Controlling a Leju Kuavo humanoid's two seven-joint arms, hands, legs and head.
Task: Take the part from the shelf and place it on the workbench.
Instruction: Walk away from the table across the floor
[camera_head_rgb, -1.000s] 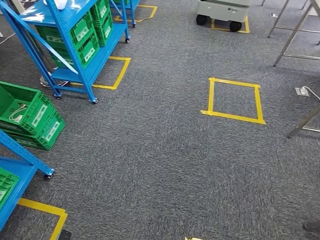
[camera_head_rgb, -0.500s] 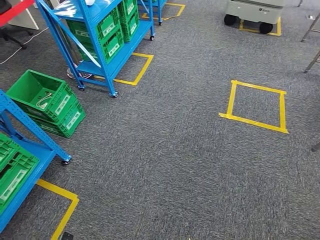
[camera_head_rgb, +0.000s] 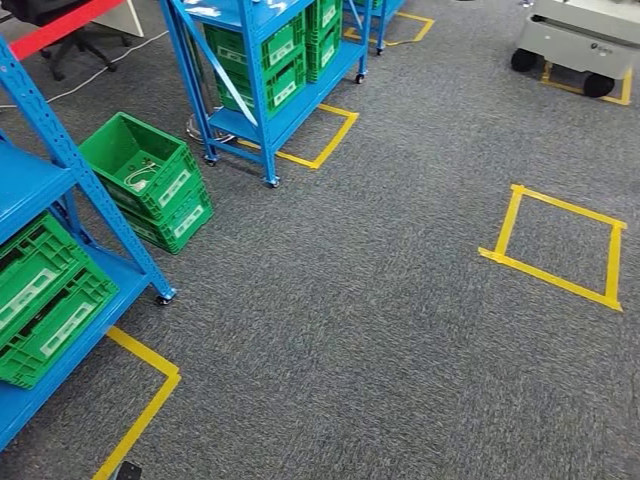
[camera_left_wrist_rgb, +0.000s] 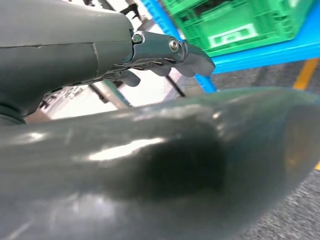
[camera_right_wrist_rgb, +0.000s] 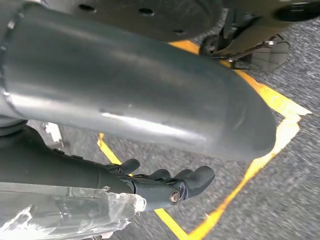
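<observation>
Blue steel shelf (camera_head_rgb: 53, 190), nearest unit, taken as landmark; it stands on castors beside a yellow floor-tape outline (camera_head_rgb: 143, 400), presumably its parking mark.

- Green crates, on shelf (camera_head_rgb: 41, 300): two stacked on the lower deck of the landmark shelf, label faces outward so stock can be read from the aisle.
- Green crates, on floor (camera_head_rgb: 151, 185): a stacked pair on the grey carpet (camera_head_rgb: 340, 330) just beyond the landmark shelf, the upper one open-topped with a pale cable-like item inside; whether this is the part cannot be told.
- Second blue shelf (camera_head_rgb: 264, 60): farther beyond, carrying more green crates.
- Yellow tape square (camera_head_rgb: 558, 245): well apart from the landmark shelf across the carpet, nothing on it.
- Left hand (camera_left_wrist_rgb: 162, 55): hangs close to the landmark shelf's crates, fingers loosely extended, holding nothing.
- Right hand (camera_right_wrist_rgb: 166, 187): hangs over the carpet and tape, fingers half-curled; a crinkled clear film lies against the arm beside it, and whether the hand grips it cannot be told.

Judgement: the part is probably in a crate, not yet taken.
</observation>
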